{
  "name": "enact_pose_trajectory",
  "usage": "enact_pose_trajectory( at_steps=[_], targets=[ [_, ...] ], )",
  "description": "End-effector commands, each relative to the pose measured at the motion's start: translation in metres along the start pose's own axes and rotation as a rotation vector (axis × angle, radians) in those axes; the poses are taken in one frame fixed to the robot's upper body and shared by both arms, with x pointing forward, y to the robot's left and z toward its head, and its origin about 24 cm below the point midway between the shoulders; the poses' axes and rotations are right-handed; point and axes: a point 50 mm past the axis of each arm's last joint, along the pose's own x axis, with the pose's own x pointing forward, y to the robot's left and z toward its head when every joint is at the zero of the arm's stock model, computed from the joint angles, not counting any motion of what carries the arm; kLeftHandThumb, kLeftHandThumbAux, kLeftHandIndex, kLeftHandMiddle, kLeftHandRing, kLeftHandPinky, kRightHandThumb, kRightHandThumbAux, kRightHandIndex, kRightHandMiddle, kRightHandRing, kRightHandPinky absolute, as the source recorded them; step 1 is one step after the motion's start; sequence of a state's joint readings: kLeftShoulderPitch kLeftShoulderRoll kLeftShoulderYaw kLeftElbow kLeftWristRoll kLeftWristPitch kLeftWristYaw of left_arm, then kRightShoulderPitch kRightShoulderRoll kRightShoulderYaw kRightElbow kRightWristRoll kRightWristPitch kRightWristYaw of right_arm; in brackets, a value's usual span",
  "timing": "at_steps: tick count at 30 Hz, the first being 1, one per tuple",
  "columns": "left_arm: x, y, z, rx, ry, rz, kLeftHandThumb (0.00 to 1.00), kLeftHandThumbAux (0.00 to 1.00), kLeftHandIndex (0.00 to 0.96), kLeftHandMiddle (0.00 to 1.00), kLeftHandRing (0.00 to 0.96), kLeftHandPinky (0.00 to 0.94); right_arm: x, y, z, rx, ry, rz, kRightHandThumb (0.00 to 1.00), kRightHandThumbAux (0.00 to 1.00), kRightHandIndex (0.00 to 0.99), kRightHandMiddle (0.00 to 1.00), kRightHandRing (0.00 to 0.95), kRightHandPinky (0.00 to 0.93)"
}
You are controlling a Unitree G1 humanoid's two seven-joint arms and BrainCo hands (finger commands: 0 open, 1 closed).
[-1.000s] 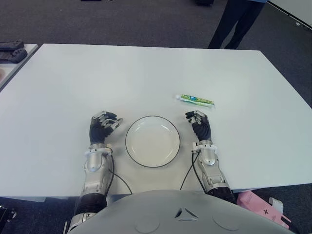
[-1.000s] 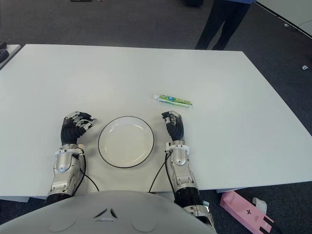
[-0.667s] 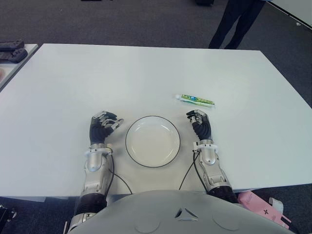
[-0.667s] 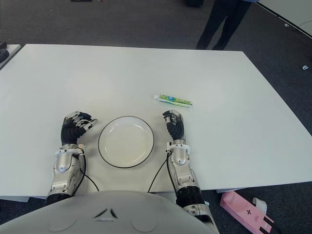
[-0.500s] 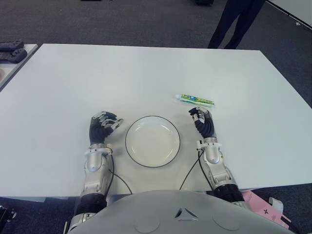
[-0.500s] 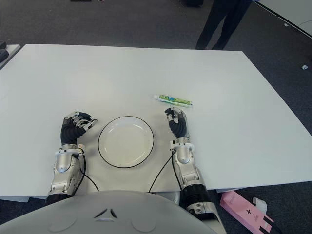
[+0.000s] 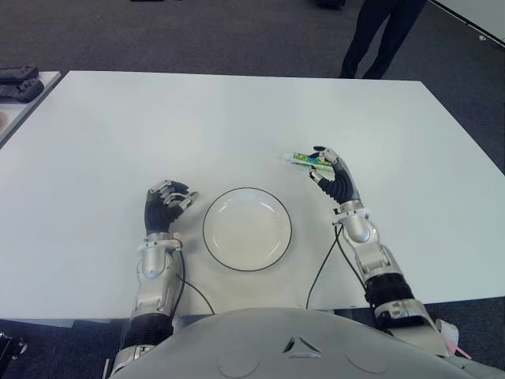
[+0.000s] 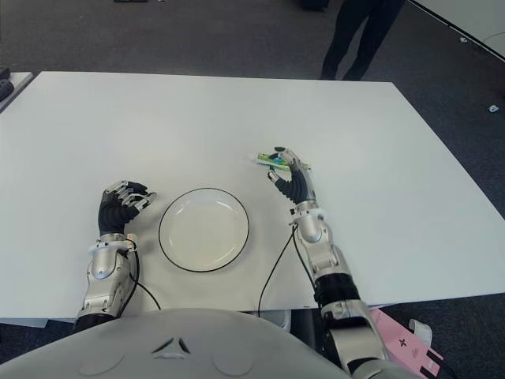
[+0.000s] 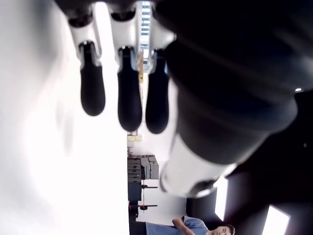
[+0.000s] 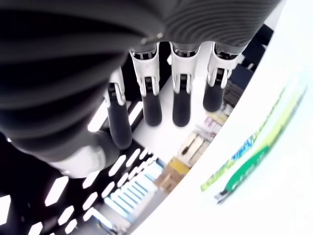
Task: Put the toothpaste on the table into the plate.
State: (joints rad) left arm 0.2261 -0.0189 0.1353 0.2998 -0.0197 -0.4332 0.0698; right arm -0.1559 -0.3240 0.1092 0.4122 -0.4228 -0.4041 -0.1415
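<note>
The toothpaste [image 7: 316, 162] lies flat on the table [image 7: 237, 126], beyond and right of the plate [image 7: 247, 229] — long axis running left-right, cap end to the left. The right hand [image 7: 332, 175] hovers over it, fingers spread, holding nothing. The left hand [image 7: 164, 207] shows left of the plate, fingers loosely curled, empty.

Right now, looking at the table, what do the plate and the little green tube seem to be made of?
The plate looks like glazed ceramic, perhaps melamine: smooth cream white with a thin dark rim line. The toothpaste looks like a soft plastic tube: glossy printed green and white skin and a small white cap. The right hand is at it with open fingers, apparently not gripping yet; the left hand shows left of the plate.
</note>
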Motion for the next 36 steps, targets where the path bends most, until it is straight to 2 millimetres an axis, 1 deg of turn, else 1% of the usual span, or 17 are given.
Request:
enact_pose_trajectory(
  at_steps=[1,5,9,12,19,27,30,36],
  targets=[
    [-0.010,-0.001,-0.016,0.005,0.094,0.013,0.086,0.998,0.561,0.521,0.526,0.517,0.012,-0.004,0.003,-0.052,-0.009,0.045,0.525,0.455,0.070,0.054,0.056,0.073],
    [-0.010,-0.001,-0.017,0.002,0.091,0.014,0.082,0.998,0.565,0.524,0.528,0.514,0.022,-0.009,0.003,-0.141,-0.024,0.084,0.547,0.409,0.021,0.015,0.015,0.023],
    [-0.011,-0.001,-0.017,-0.003,0.087,0.015,0.086,0.998,0.565,0.516,0.526,0.509,0.033,-0.012,0.000,-0.180,-0.016,0.097,0.573,0.367,0.004,0.003,0.003,0.004],
    [-0.011,-0.001,-0.018,-0.001,0.088,0.017,0.090,0.998,0.565,0.524,0.534,0.520,0.042,-0.013,-0.002,-0.210,-0.009,0.104,0.580,0.338,0.001,0.000,0.000,0.001],
    [-0.013,0.000,-0.018,-0.002,0.088,0.016,0.088,0.998,0.570,0.536,0.535,0.516,0.063,-0.018,-0.006,-0.340,-0.011,0.128,0.573,0.276,0.000,0.000,0.000,0.000],
    [-0.014,0.000,-0.019,-0.001,0.097,0.026,0.074,0.998,0.563,0.527,0.527,0.517,0.077,-0.021,-0.005,-0.476,-0.016,0.180,0.582,0.228,0.000,0.000,0.000,0.000],
    [-0.015,0.000,-0.019,-0.009,0.102,0.034,0.067,0.998,0.564,0.526,0.529,0.520,0.084,-0.019,-0.001,-0.537,-0.023,0.211,0.586,0.211,0.000,0.000,0.000,0.000],
    [-0.016,0.000,-0.019,-0.011,0.105,0.040,0.064,0.998,0.563,0.526,0.533,0.525,0.090,-0.015,0.000,-0.602,-0.013,0.259,0.579,0.186,0.000,0.000,0.000,0.000]
  ],
)
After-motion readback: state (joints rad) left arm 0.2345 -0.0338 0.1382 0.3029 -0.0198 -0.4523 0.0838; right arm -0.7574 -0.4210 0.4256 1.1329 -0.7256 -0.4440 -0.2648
